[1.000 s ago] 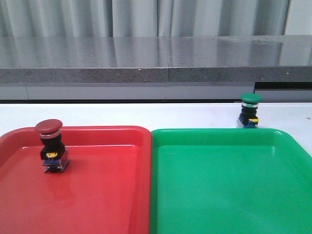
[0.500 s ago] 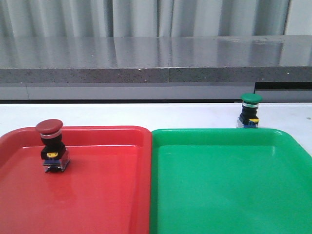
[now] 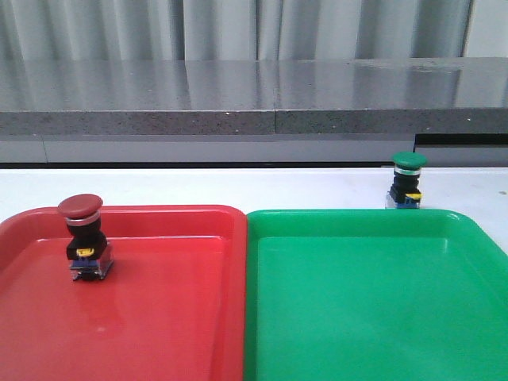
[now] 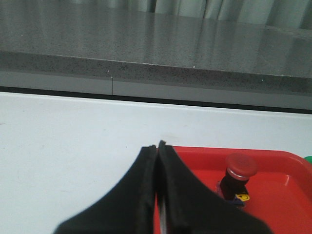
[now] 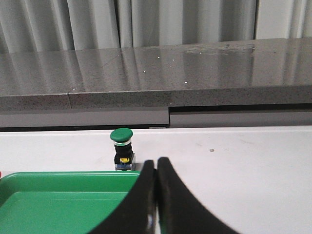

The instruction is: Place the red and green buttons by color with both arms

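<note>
The red button (image 3: 83, 236) stands upright in the red tray (image 3: 159, 317), near its far left; it also shows in the left wrist view (image 4: 237, 178). The green button (image 3: 407, 181) stands upright on the white table just behind the green tray (image 3: 373, 317); it also shows in the right wrist view (image 5: 122, 148). My left gripper (image 4: 157, 146) is shut and empty, over the red tray's left rim, apart from the red button. My right gripper (image 5: 156, 162) is shut and empty, near the green tray's far corner, to the right of the green button. Neither arm shows in the front view.
The two trays sit side by side, touching, at the front of the white table (image 3: 238, 186). A grey stone ledge (image 3: 254, 103) runs along the back, with curtains behind it.
</note>
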`<control>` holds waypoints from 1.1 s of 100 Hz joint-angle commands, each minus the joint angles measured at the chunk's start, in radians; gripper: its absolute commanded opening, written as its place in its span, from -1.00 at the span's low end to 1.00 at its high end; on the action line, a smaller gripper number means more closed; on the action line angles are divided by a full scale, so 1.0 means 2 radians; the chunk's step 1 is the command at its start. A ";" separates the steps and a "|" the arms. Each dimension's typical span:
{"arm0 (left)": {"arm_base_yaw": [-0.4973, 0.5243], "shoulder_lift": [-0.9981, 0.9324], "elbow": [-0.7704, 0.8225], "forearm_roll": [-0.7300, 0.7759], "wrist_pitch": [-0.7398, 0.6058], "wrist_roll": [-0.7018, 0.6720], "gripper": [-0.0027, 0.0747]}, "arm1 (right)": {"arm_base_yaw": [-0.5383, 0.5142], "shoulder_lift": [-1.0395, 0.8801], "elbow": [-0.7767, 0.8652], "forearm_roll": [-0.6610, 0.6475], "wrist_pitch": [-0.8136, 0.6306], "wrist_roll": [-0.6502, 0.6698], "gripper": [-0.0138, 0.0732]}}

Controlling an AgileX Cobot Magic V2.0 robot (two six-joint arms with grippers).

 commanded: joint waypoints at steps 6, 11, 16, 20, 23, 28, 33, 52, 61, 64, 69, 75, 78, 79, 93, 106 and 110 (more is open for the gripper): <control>0.003 -0.052 0.027 -0.028 -0.050 0.020 -0.98 | -0.003 -0.010 -0.007 0.000 -0.041 -0.004 -0.94; 0.003 -0.069 0.037 -0.043 -0.050 0.044 -0.98 | -0.003 -0.010 -0.007 0.000 -0.041 -0.004 -0.94; 0.003 -0.083 0.045 -0.048 -0.050 0.061 -0.98 | -0.003 -0.010 -0.007 0.000 -0.041 -0.004 -0.94; 0.003 -0.092 0.051 -0.048 -0.050 0.065 -0.98 | -0.003 -0.010 -0.007 0.000 -0.041 -0.004 -0.94; 0.003 -0.098 0.055 -0.048 -0.050 0.065 -0.98 | -0.003 -0.010 -0.007 0.000 -0.041 -0.004 -0.94; 0.003 -0.106 0.058 -0.050 -0.048 0.065 -0.98 | -0.003 -0.010 -0.007 0.000 -0.041 -0.004 -0.94; 0.003 -0.106 0.058 -0.050 -0.040 0.065 -0.98 | -0.003 -0.010 -0.007 0.000 -0.041 -0.004 -0.94; 0.003 -0.106 0.058 -0.047 -0.040 0.065 -0.98 | -0.003 -0.010 -0.007 0.000 -0.041 -0.004 -0.94; 0.003 -0.106 0.058 -0.047 -0.040 0.065 -0.98 | -0.003 -0.010 -0.007 0.000 -0.041 -0.004 -0.94; 0.003 -0.106 0.058 -0.047 -0.040 0.065 -0.98 | -0.003 -0.010 -0.007 0.000 -0.041 -0.004 -0.94; 0.003 -0.106 0.058 -0.047 -0.040 0.065 -0.98 | -0.003 -0.010 -0.007 0.000 -0.041 -0.004 -0.94; 0.003 -0.106 0.058 -0.047 -0.040 0.065 -0.98 | -0.003 -0.010 -0.007 0.000 -0.041 -0.004 -0.94; 0.003 -0.106 0.058 -0.047 -0.040 0.065 -0.98 | -0.003 -0.010 -0.007 0.000 -0.041 -0.004 -0.94; 0.003 -0.106 0.058 -0.047 -0.040 0.065 -0.98 | -0.003 -0.010 -0.007 0.000 -0.041 -0.004 -0.94; 0.003 -0.106 0.058 -0.047 -0.040 0.065 -0.98 | -0.003 -0.010 -0.007 0.000 -0.041 -0.004 -0.94; 0.003 -0.106 0.058 -0.047 -0.040 0.065 -0.98 | -0.003 -0.010 -0.007 0.000 -0.041 -0.004 -0.94; 0.003 -0.106 0.058 -0.047 -0.040 0.065 -0.98 | -0.003 -0.010 -0.007 0.000 -0.041 -0.004 -0.94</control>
